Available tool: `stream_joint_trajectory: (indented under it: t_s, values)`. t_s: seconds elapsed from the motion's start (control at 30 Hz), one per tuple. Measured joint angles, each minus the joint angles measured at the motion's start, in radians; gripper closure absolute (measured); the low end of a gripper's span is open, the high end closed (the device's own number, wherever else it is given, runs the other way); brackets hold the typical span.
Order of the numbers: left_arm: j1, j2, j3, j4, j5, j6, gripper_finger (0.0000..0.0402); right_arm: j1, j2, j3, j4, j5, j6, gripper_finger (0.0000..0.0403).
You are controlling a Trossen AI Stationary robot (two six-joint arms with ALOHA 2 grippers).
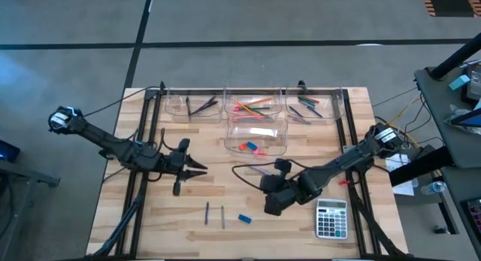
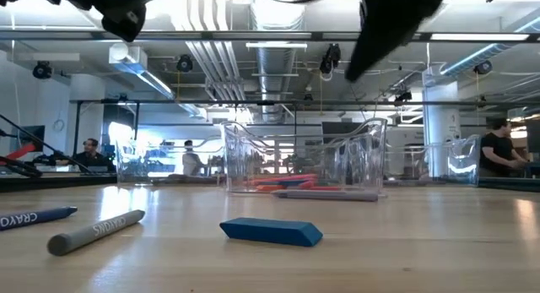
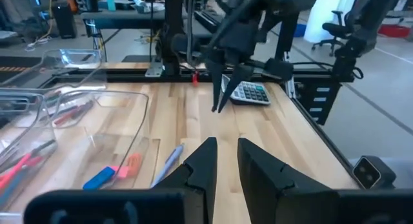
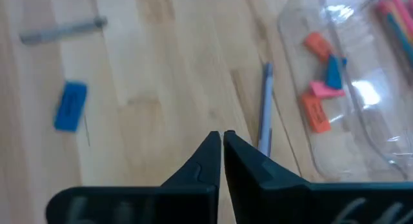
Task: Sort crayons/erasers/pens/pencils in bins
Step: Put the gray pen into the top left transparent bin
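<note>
Left gripper (image 1: 201, 168) hovered mid-table, fingers narrowly parted, empty. Two crayons (image 1: 214, 213) and blue eraser (image 1: 244, 218) lay near front edge. Right gripper (image 1: 272, 208) pinched closed, empty, above the table near the lavender crayon. Should reopen, centre over eraser, then descend.

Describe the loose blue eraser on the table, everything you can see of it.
The blue eraser is a small flat rectangular block, bright blue, matte, with slanted ends in the low view. It lies flat on the bare wooden table, outside the bins, just right of two crayons. Nothing touches it; neither gripper is on it.
</note>
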Motion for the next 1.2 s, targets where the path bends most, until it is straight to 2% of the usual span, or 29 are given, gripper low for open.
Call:
stream_joint_trajectory:
  t_s: [0.13,0.37,0.4,0.47,0.53,0.6,0.73,0.83,1.0,1.2]
  values:
    - [-0.034,0.002,0.0,-0.01,-0.031,-0.024,0.0355,-0.015,0.016,-0.036,0.003,-0.013,-0.018,0.0357]
    - [-0.051,0.016,0.0,-0.01,-0.058,-0.051,0.0355,-0.076,0.081,-0.12,0.03,-0.049,-0.012,0.0249]
    - [-0.051,0.017,0.0,-0.008,-0.063,-0.05,0.0355,-0.076,0.084,-0.134,0.03,-0.045,-0.011,0.0236]
    - [-0.052,0.018,0.0,-0.012,-0.065,-0.05,0.0355,-0.048,0.073,-0.175,0.045,0.058,0.051,0.0218]
    - [-0.052,0.019,0.0,-0.009,-0.065,-0.05,0.0355,0.01,0.047,-0.244,0.118,0.188,0.108,0.0211]
    - [-0.052,0.021,0.0,-0.012,-0.065,-0.049,0.0355,0.071,0.003,-0.326,0.27,0.246,0.117,0.021]
    - [-0.052,0.025,0.0,-0.01,-0.065,-0.049,0.0355,0.115,-0.067,-0.49,0.571,0.256,0.1,0.022]
    - [-0.052,0.031,0.0,-0.003,-0.067,-0.049,0.0355,0.11,-0.106,-0.583,0.704,0.24,0.08,0.0227]
    - [-0.052,0.05,0.002,0.032,-0.068,-0.048,0.0355,0.059,-0.13,-0.683,0.798,0.241,0.075,0.0229]
    - [-0.05,0.068,0.007,0.044,-0.068,-0.015,0.0355,0.004,-0.121,-0.711,0.845,0.24,0.047,0.0207]
